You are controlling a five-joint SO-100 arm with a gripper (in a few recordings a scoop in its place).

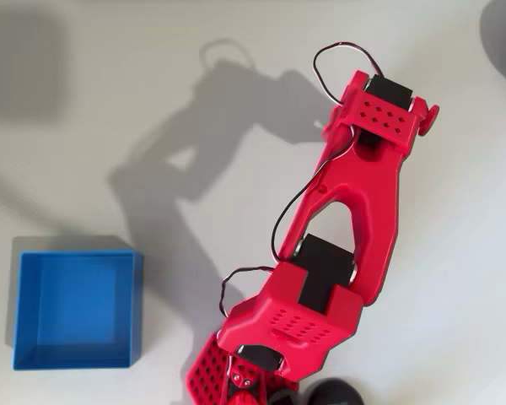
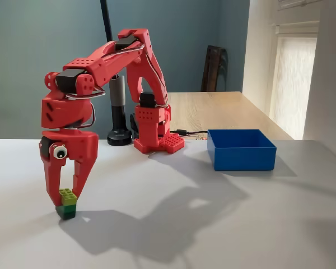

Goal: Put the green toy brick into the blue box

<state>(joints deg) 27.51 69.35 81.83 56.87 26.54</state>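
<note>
Starting at the left of the fixed view: your gripper is pointing straight down at about 8 o'clock in the frame, with the green toy brick sitting between the two finger tips on the white table. The fingers look like they're hugging the lime top layer, but honestly I can't tell if they're actually clamped or just straddling it, and the brick looks like it's resting on the table. That's your main risk: if you lift with a loose pinch that high on the brick, it could slip or twist out. The blue box is way over at 3 o'clock, well apart from the brick, so it's a long swing, and a jerky one could shake the brick loose or drop it short of the thin near wall. In the overhead view the box sits at 8 o'clock. No brands, labels or readable writing anywhere that I can spot.
</note>
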